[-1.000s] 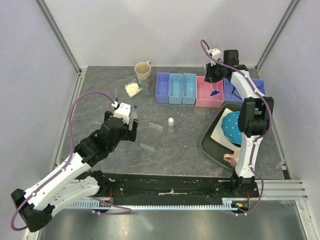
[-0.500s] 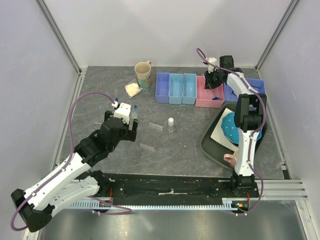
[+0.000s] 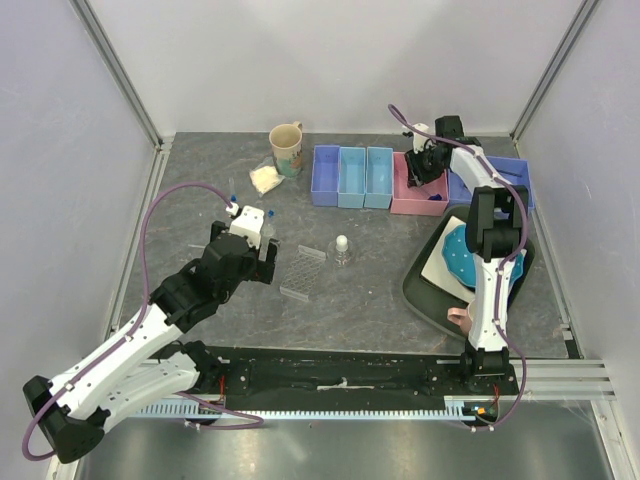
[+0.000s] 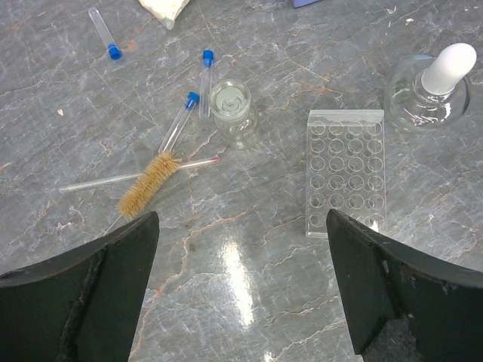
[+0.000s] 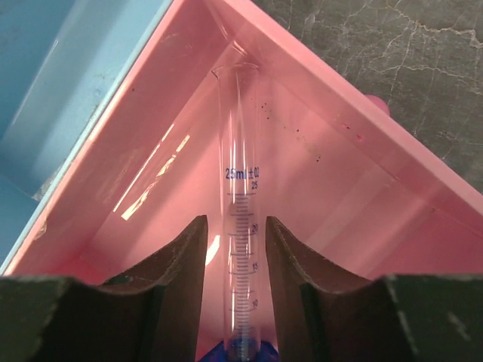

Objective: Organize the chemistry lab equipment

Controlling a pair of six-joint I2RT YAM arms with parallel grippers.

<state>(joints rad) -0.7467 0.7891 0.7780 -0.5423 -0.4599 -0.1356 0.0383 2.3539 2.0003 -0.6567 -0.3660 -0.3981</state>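
My right gripper (image 3: 428,170) is down in the pink bin (image 3: 415,190). In the right wrist view its jaws (image 5: 234,220) stand a little open around a clear 25 ml graduated cylinder (image 5: 241,188) with a blue base, with a narrow gap on each side. My left gripper (image 3: 262,250) is open and empty above bare table (image 4: 241,286). Beyond it are the clear tube rack (image 4: 346,172), the white-stoppered flask (image 4: 430,87), a small glass jar (image 4: 232,113), three blue-capped tubes (image 4: 181,121), a bristle brush (image 4: 147,183) and the powder bag (image 3: 265,178). No wire tripod is in view.
Three blue bins (image 3: 351,177) stand left of the pink bin, and another blue bin (image 3: 515,175) stands right of it. A cream mug (image 3: 287,146) stands at the back. A dark tray (image 3: 420,285) at the right holds the blue dotted plate (image 3: 470,255) and a pink mug (image 3: 462,318).
My right gripper has gone down and back into the pink bin with the cylinder, and its jaws now stand apart from it. The left arm has not moved.
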